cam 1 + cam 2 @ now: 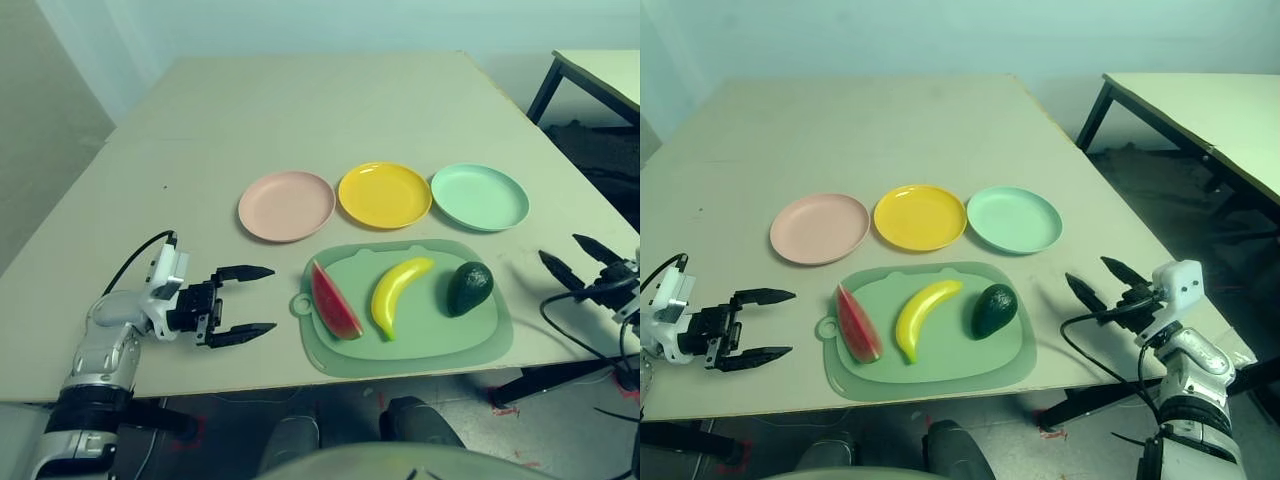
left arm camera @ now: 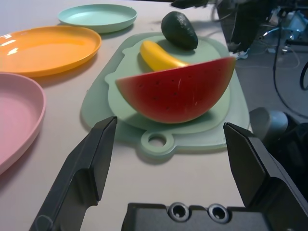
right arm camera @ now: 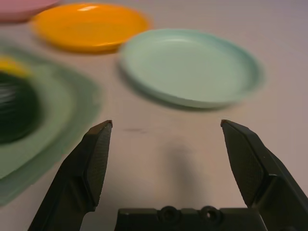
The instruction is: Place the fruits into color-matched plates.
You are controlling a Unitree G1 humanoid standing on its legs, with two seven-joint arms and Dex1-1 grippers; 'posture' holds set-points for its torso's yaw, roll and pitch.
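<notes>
Three fruits lie on a green mat point(image 1: 420, 340) near the table's front: a red watermelon wedge point(image 1: 335, 300) at its left, a yellow banana point(image 1: 395, 295) in the middle, a dark green avocado point(image 1: 469, 288) at its right. Behind the mat stand three plates in a row: pink point(image 1: 286, 205), yellow point(image 1: 384, 194), mint green point(image 1: 480, 196). My left gripper point(image 1: 250, 300) is open to the left of the mat, pointing at the watermelon point(image 2: 178, 89). At the table's right edge, right of the avocado, my right gripper point(image 1: 1108, 283) is open and empty.
The far half of the table point(image 1: 300, 100) is bare. Another table point(image 1: 1200, 110) stands off to the right, with dark floor between. The table's front edge runs just below the mat.
</notes>
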